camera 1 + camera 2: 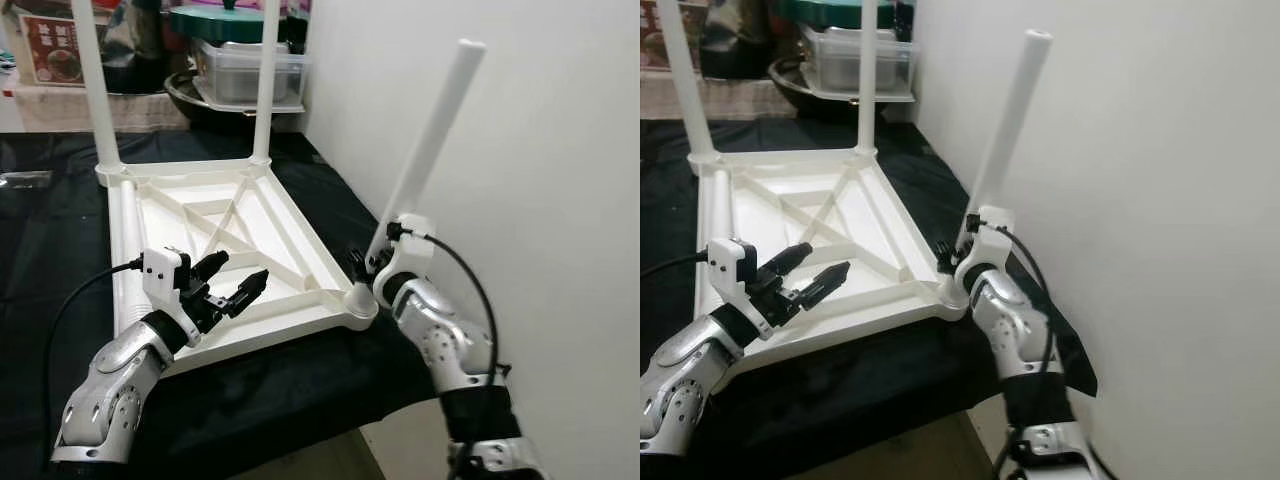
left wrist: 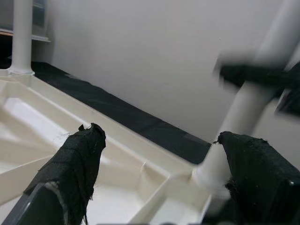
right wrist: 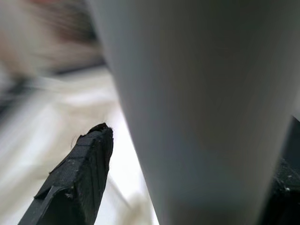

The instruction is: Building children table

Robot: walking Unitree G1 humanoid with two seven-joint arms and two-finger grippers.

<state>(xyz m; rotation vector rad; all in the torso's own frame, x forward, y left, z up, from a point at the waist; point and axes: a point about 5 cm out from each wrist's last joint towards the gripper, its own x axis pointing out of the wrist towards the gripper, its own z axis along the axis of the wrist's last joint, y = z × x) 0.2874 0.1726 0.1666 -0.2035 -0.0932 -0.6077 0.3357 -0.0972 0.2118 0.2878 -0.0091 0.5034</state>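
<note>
Upturned tabletop (image 1: 225,250) on cloth (image 1: 50,230), wall (image 1: 540,150) right.

white plastic tabletop (image 1: 230,250): upside down, ribbed underside up, on black cloth | two legs (image 1: 92,80) upright at far corners | third leg (image 1: 425,150) tilted at near right corner | fourth leg (image 1: 128,250) lying along left edge

Black cloth-covered surface (image 1: 60,250); upturned white table top (image 1: 215,250) lies directly on it.

One tabletop (image 1: 235,255), four legs (image 1: 425,150) (one lying loose).
</note>
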